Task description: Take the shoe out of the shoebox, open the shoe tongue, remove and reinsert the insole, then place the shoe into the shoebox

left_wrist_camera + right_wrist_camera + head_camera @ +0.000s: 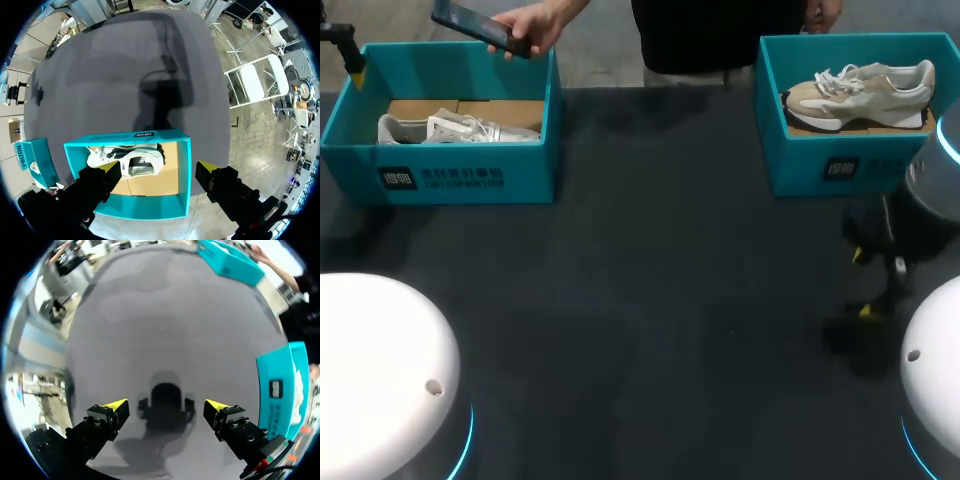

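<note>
Two teal shoeboxes stand at the table's far side. The left box [440, 175] holds a white and silver shoe [455, 128]; the right box [840, 165] holds a beige and white shoe [860, 90]. My left gripper [350, 60] hangs open over the left box's far left corner. In its wrist view the gripper [160, 172] looks down into that box [135, 136] at the shoe [127, 160], holding nothing. My right gripper [868, 284] stands open over bare table in front of the right box, and its wrist view [167, 407] shows the box [280, 390] off to one side.
A person's hand [525, 25] holds a dark phone [475, 25] over the left box's far edge. White rounded arm housings sit at the near left [380, 370] and near right [935, 370]. Dark tabletop [650, 280] stretches between the boxes and the near edge.
</note>
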`<state>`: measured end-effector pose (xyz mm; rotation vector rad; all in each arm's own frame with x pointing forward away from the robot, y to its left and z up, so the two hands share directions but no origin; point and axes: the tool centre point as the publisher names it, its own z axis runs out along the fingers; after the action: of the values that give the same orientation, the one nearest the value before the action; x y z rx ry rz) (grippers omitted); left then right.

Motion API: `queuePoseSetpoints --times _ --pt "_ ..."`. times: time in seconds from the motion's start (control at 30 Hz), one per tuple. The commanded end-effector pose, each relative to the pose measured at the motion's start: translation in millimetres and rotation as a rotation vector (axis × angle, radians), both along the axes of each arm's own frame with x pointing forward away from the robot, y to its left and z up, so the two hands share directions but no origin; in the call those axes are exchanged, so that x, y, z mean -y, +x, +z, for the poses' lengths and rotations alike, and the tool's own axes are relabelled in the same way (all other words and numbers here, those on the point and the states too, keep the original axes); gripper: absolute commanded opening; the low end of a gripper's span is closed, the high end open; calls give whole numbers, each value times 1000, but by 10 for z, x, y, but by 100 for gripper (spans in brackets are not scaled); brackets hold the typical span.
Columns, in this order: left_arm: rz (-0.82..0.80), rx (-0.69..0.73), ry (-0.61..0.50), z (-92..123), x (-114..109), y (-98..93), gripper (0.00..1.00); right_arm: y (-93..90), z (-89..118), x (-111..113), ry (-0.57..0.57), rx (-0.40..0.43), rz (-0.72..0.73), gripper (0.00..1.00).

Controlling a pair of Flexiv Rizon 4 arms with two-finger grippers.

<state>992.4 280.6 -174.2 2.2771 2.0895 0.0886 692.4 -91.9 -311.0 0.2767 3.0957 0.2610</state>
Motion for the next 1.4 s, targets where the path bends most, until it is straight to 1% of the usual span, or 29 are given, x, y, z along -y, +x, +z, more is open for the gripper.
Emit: queuePoseSetpoints --times 0.03,0.1,0.2,0.23,0.3,0.47,0.5,0.97,1.0,1.03,1.07,1.1,1.13,1.17,1.23,1.3,1.33,1.4 --pt "1 2 3 4 2 -12 100 405 221 42 -122 -67 -191 100" --pt "1 2 3 4 2 -12 100 523 328 132 -128 -56 -274 100" --pt "1 2 3 4 2 -12 100 671 485 251 -124 -41 -353 100" --pt "1 2 3 4 2 -12 100 709 545 280 -112 -39 -365 100" --pt "1 2 3 4 2 -12 100 762 663 319 -141 -33 -408 100" --pt "1 2 3 4 2 -12 100 919 890 422 -151 -44 -505 100" --pt "1 2 3 4 2 -12 100 949 939 439 -148 -27 -532 100" --pt "1 2 3 4 2 -12 100 949 939 439 -148 -27 -532 100" --pt "1 2 3 4 2 -12 100 944 888 411 -180 -21 -601 100" --pt "1 2 3 4 2 -12 100 977 849 397 -199 -30 -654 100" --pt "1 2 3 4 2 -12 100 1048 844 365 -220 -24 -740 100" --pt "1 2 3 4 2 -12 100 1106 872 351 -203 -17 -778 100" --pt "1 2 3 4 2 -12 100 1184 913 337 -214 -2 -843 100" --pt "1 2 3 4 2 -12 100 1244 937 335 -254 16 -892 100" --pt "1 2 3 4 2 -12 100 1372 1028 356 -208 24 -963 100" --pt "1 2 3 4 2 -12 100 1517 1073 413 -261 37 -1031 100" --pt "1 2 3 4 2 -12 100 1589 1099 443 -234 27 -1051 100" --pt "1 2 3 4 2 -12 100 1718 1124 483 -281 42 -1086 100"
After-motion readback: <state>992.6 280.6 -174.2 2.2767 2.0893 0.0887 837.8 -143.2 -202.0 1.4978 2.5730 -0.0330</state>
